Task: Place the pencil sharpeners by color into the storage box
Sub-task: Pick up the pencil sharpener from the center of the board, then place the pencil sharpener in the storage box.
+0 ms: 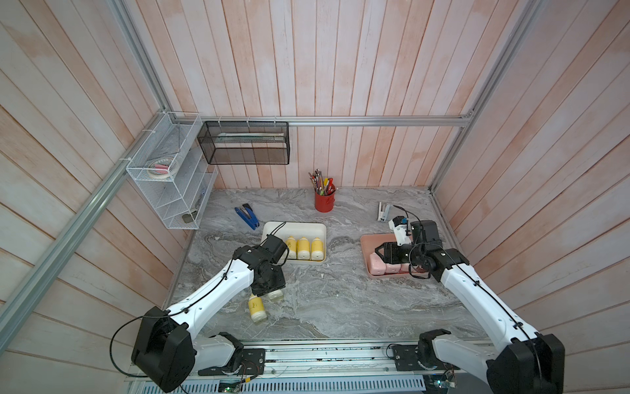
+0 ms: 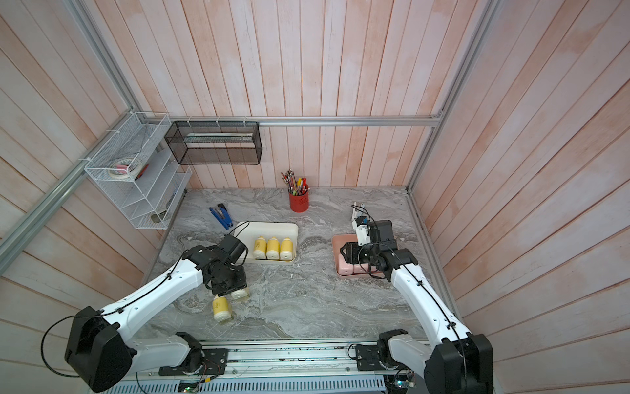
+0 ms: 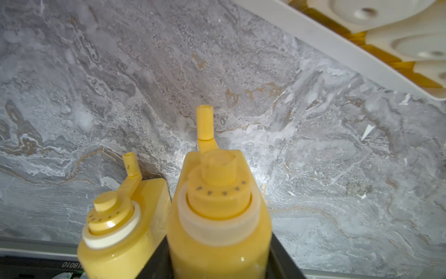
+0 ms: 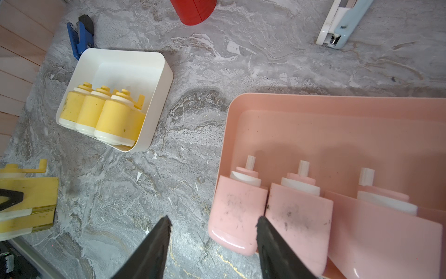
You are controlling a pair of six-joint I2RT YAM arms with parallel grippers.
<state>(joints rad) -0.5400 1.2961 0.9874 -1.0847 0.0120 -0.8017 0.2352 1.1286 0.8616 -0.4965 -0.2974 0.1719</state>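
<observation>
The left end effector (image 3: pixel 218 261) is clamped on one yellow sharpener (image 3: pixel 218 217), toward the front left corner of the tabletop (image 1: pixel 341 300). A second yellow sharpener (image 1: pixel 257 308) lies just beside it. Three yellow ones (image 1: pixel 303 248) lie in the white box (image 1: pixel 296 225). The right end effector (image 4: pixel 212 227), jaws apart and empty, hangs over the pink tray (image 4: pixel 337 103) near the right edge, which holds at least three pink sharpeners (image 4: pixel 299 212). Two yellow ones seem left to place.

Only one print is reading: digits, roughly "18010", orientation unclear, on a dark strip (image 3: pixel 72 265) just past the desk (image 3: pixel 144 72) edge. Dark marks on the loose yellow sharpener (image 1: pixel 256 308) aren't resolving into characters.
</observation>
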